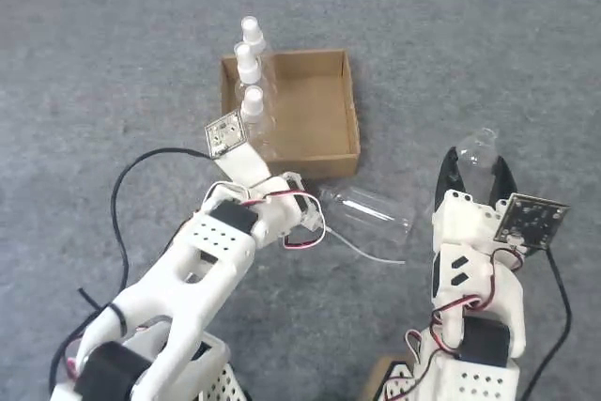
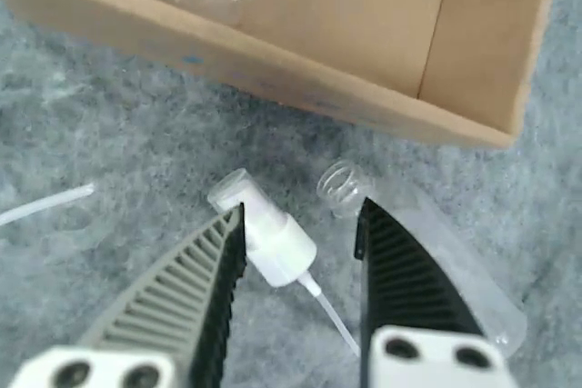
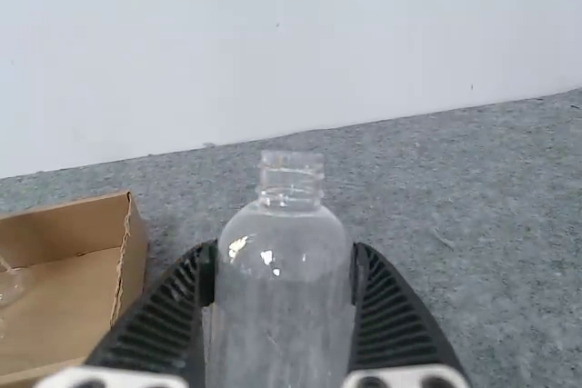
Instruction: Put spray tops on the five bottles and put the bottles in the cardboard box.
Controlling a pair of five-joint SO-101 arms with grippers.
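Observation:
Three capped bottles (image 1: pixel 252 77) stand along the left wall of the cardboard box (image 1: pixel 333 105). A clear uncapped bottle (image 1: pixel 371 213) lies on the carpet just in front of the box, its neck (image 2: pixel 341 190) toward my left gripper (image 2: pixel 300 211). That gripper is open and low over the carpet, its fingers on either side of a white spray top (image 2: pixel 270 241) with a thin dip tube. My right gripper (image 1: pixel 476 164) is shut on another uncapped clear bottle (image 3: pixel 284 270), held nearly level, neck forward, to the right of the box.
Grey carpet covers the table (image 1: pixel 94 91). The box's front wall (image 2: pixel 273 79) is close ahead of the left gripper. A thin white tube (image 2: pixel 45 206) lies loose on the carpet. Open carpet lies left and right of the box.

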